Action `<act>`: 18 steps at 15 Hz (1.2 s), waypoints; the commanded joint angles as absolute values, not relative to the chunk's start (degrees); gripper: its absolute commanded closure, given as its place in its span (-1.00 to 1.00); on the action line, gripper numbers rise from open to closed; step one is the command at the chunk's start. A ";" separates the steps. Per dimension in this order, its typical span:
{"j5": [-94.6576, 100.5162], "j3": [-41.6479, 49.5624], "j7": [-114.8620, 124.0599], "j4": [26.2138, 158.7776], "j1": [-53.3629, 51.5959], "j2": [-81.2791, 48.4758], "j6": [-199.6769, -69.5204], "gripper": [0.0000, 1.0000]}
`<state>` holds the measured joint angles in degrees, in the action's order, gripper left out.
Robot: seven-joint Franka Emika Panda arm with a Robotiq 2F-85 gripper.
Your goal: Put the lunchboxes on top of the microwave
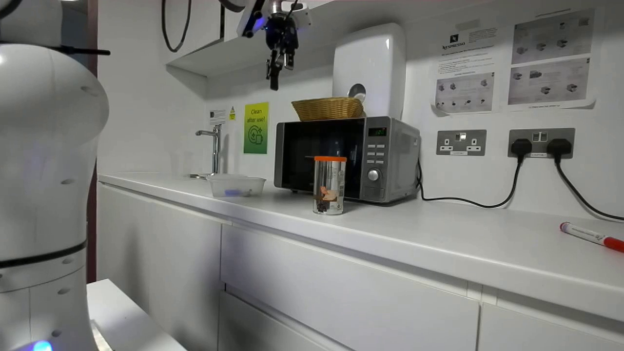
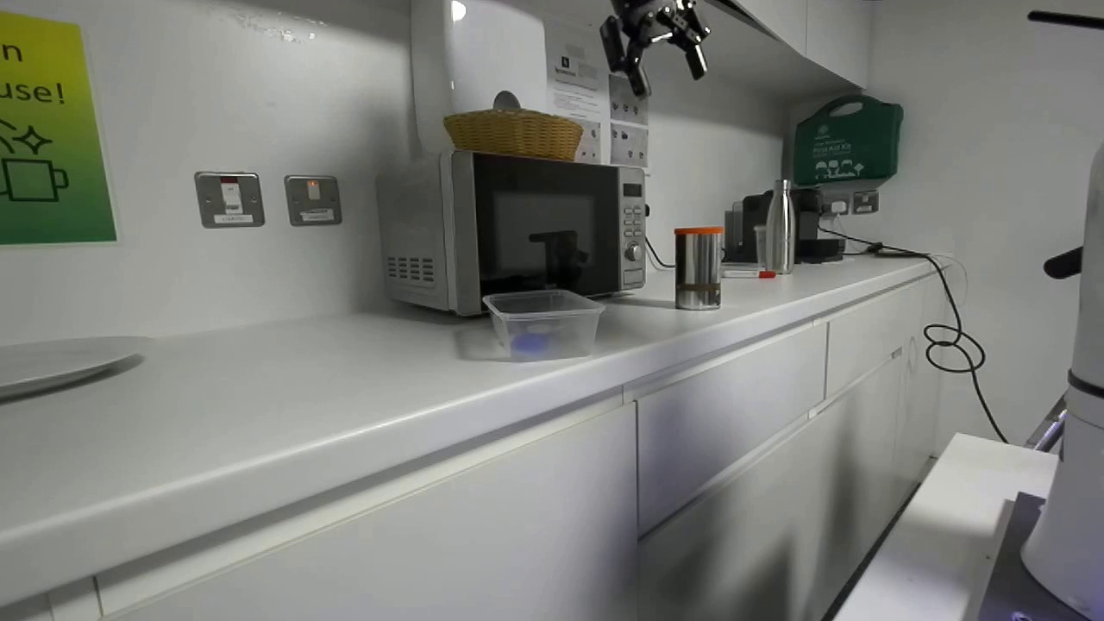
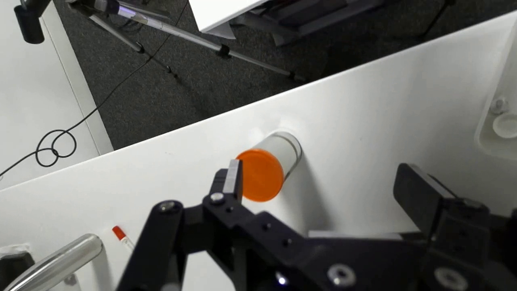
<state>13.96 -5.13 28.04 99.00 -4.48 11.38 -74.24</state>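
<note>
Two lunchboxes show. The tan woven basket (image 1: 327, 108) (image 2: 515, 134) rests on top of the silver-grey microwave (image 1: 378, 168) (image 2: 466, 233). On the counter before the microwave stands the translucent tub (image 1: 237, 186) (image 2: 548, 328), a bluish patch showing through its wall; part of its rim (image 3: 480, 133) appears at the right of the wrist view. High above the counter, apart from everything, my gripper (image 1: 281, 73) (image 2: 669, 79) points downward. Its fingers are spread wide in the wrist view, where the gripper (image 3: 319, 176) has nothing between them. The basket is not visible there.
A silver can (image 1: 329, 187) with an orange lid (image 3: 260, 176) stands in front of the microwave. A white wall appliance (image 1: 370, 63) rises behind the basket. Farther along are a red marker (image 1: 592, 236) and a steel bottle (image 2: 781, 228). A plate (image 2: 60, 362) lies at the counter's opposite end.
</note>
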 commanded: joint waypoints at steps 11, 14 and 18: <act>7.77 -14.46 29.46 140.69 -8.97 21.71 -105.11 -1.00; 8.73 -15.29 31.65 138.61 -8.20 21.11 -108.46 -1.00; 7.81 -13.94 32.46 135.26 -6.61 20.83 -108.72 -1.00</act>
